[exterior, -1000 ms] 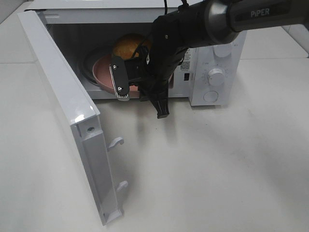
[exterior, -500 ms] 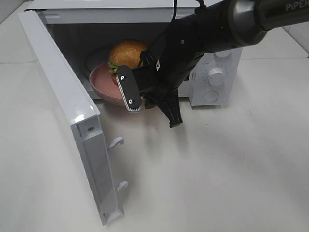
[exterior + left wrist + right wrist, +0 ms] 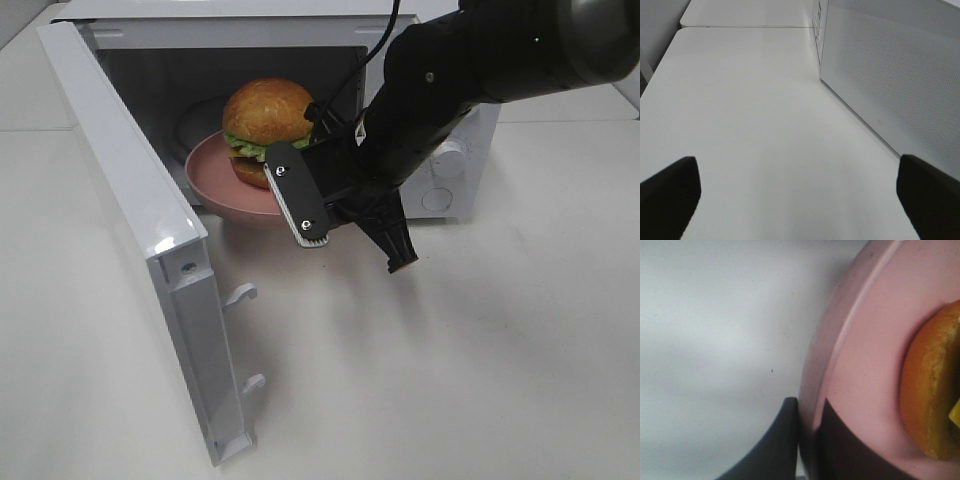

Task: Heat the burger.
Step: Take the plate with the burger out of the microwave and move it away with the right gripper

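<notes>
The burger (image 3: 264, 125) stands upright on the pink plate (image 3: 215, 180), bun top up, at the mouth of the open microwave (image 3: 450, 160). It is round, so it has no clear long axis. The right end effector (image 3: 807, 440) is closed on the plate's rim, at the side away from the microwave door (image 3: 140, 215). The left end effector (image 3: 800, 192) has its jaws wide apart over the desk (image 3: 750, 125), beside the door, holding nothing.

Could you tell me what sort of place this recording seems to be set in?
Probably a lab tabletop staged as a kitchen: a white microwave with its door open on a bare white table, and a burger on a pink plate.
</notes>
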### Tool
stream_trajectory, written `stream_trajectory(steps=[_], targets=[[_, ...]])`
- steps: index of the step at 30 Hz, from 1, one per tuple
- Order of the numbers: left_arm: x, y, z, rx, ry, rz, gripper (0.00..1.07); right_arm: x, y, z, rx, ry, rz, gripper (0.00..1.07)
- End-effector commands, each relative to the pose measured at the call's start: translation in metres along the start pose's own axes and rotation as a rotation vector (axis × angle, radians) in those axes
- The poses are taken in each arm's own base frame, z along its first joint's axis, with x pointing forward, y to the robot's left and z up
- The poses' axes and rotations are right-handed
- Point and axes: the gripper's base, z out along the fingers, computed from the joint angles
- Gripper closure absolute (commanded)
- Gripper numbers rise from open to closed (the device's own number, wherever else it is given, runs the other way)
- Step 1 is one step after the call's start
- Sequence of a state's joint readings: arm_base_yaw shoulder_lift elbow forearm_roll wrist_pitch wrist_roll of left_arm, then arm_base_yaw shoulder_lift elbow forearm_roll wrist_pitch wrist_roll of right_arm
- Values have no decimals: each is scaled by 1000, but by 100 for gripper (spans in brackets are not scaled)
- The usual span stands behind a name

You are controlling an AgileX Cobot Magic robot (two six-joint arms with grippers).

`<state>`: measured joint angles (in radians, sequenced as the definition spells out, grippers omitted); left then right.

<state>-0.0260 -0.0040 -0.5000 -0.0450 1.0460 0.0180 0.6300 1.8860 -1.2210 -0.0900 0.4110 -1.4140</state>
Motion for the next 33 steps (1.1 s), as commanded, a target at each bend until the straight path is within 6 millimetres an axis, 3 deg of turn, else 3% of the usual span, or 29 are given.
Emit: stream_trajectory(steps=[1,22,33], targets=[[2,0,-2,1,-28,-3,4,3,-7,-16,95,-4,14,107],[2,0,-2,1,-28,-3,4,8,39,-78,139,-7,27,107],[2,0,-2,1,-28,-3,4,13,74,-111,159,4,59,107]])
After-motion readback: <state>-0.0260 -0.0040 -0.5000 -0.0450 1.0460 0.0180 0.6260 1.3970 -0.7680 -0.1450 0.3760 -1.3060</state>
